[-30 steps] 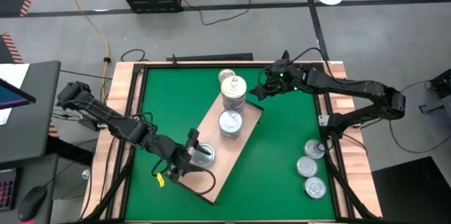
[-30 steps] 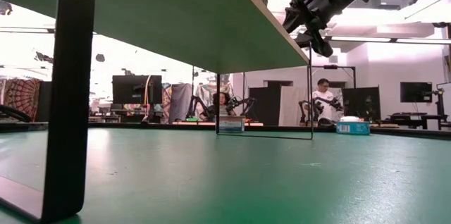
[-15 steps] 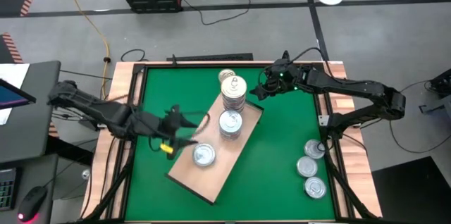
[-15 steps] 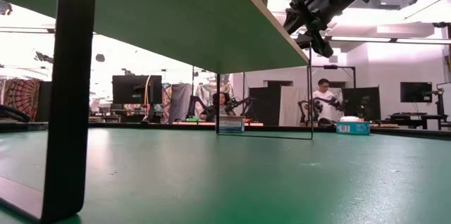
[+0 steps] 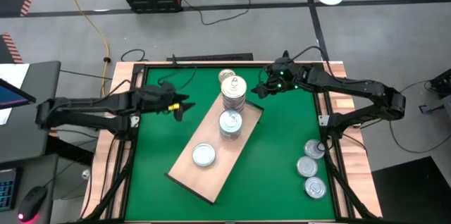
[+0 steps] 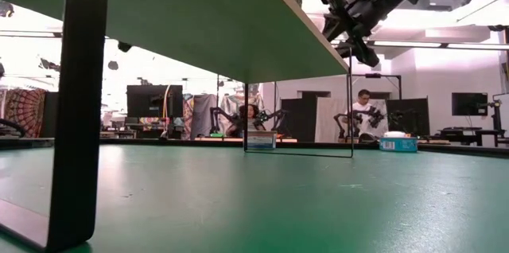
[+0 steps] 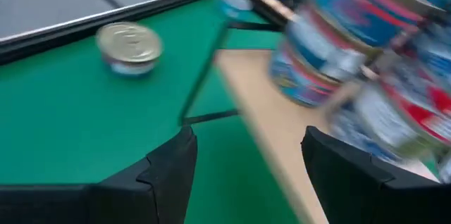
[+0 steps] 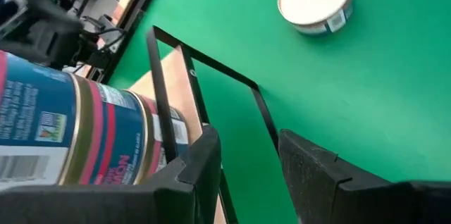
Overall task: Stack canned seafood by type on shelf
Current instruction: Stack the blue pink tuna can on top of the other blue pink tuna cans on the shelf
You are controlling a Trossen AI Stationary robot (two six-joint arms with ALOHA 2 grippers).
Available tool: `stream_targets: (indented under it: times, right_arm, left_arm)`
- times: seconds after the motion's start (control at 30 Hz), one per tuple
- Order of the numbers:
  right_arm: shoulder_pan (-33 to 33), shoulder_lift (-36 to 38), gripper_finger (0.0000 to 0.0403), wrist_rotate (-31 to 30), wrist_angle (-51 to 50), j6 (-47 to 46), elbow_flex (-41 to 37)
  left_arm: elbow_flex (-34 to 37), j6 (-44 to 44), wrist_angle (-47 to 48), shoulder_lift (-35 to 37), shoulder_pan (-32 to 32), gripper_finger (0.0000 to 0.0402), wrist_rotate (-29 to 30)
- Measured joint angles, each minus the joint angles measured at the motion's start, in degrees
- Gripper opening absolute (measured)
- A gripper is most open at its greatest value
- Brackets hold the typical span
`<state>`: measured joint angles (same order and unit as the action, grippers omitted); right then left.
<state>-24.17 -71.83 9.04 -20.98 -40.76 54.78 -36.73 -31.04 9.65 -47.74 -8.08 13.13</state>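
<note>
On the table (image 5: 282,153) the shelf (image 5: 229,160) carries two stacks and a lone tin (image 5: 204,155) I have just left. My left tool (image 5: 177,106), spread and empty, has swung back. My right tool (image 5: 258,91) hovers unmoved, empty, fingers parted

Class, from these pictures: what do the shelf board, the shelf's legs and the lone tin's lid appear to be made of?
Shelf board: probably wood or wood laminate, matte; light tan, flat, no glare.
Shelf legs: likely thin metal rod, painted black; slim, straight, sharply bent corners.
Lone tin's lid: metal, polished; silvery and reflective, with a raised rim.
</note>
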Motion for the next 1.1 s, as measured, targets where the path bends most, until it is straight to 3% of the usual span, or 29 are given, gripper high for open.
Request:
stream_targets:
  times: [0.2, 0.33, 0.43, 0.7, 0.87, 1.1]
  right_arm:
    - [-0.2, -0.6, 0.0168, -2.2, -1.6, -3.1, 0.0]
    - [-0.9, -2.0, 0.0168, -6.9, -0.2, -5.4, 0.1]
    - [-2.8, -4.8, 0.0168, -7.1, 2.7, -5.8, 0.0]
    - [-12.0, -17.9, 0.0168, 2.5, 13.9, -0.5, 1.3]
    - [-16.7, -27.2, 0.0168, 10.9, 13.2, 10.0, 9.1]
    - [-18.4, -36.7, 0.0168, 13.6, 9.0, 25.5, 20.8]
  left_arm:
    - [0.4, 0.8, -1.6, -4.4, -12.8, 0.0244, -5.8]
    - [0.4, 0.2, -8.8, -9.6, -20.6, 0.0244, -12.9]
    - [0.4, -0.5, -14.7, -13.5, -24.8, 0.0244, -18.1]
    - [0.1, -1.7, -18.0, -17.9, -31.0, 0.0244, -18.9]
    - [0.1, -4.4, -18.1, -17.6, -32.9, 0.0244, -17.3]
    - [0.0, -4.7, -18.1, -17.4, -33.2, 0.0244, -17.2]
